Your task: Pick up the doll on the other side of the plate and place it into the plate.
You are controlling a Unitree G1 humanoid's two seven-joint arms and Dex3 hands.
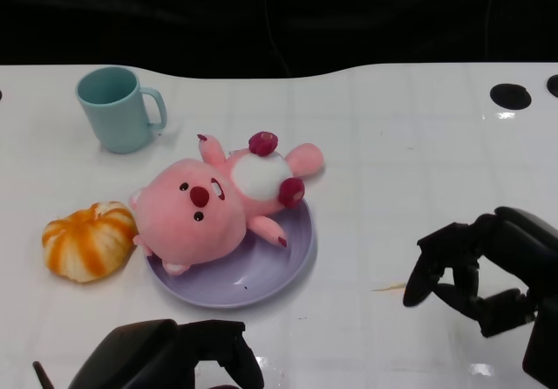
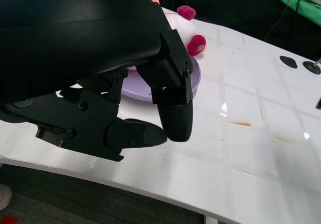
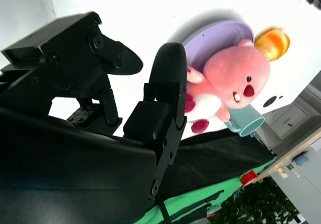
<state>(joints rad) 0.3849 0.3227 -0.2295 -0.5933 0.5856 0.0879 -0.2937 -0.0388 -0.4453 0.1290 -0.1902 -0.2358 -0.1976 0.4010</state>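
The pink doll [image 1: 214, 199] lies on its back across the lavender plate [image 1: 292, 262]. Its head and one arm sit inside the dish, while its white belly and feet overhang the far rim, pointing away from the teal mug [image 1: 118, 108]. An orange-and-white pumpkin toy [image 1: 87, 241] sits just beside the plate's left edge, touching or nearly touching the doll's head.

Judged from the layout, placement looks essentially done — the step in hand reads as release and withdrawal. To do it well, the hands should back away low and straight toward the robot's edge of the table [image 1: 418, 145], without brushing the plate rim or dragging the doll's overhanging legs. If a fuller seat is wanted, a light nudge on the body from the far side would slide it inward. The plush is soft and top-heavy at the head, so a push there might tip the plate.

Right hand [image 1: 479, 271]: holds nothing, hanging above bare table well to the right of the plate, fingers curved downward with a clear gap between them — loosely spread, touching nothing that I can see. The right wrist view confirms empty fingers with the doll beyond them.

Left hand [image 1: 187, 354]: at the near edge, below the plate, nothing in it. In the left wrist view its fingers [image 2: 173, 111] bend down toward the thumb, nearly closed.
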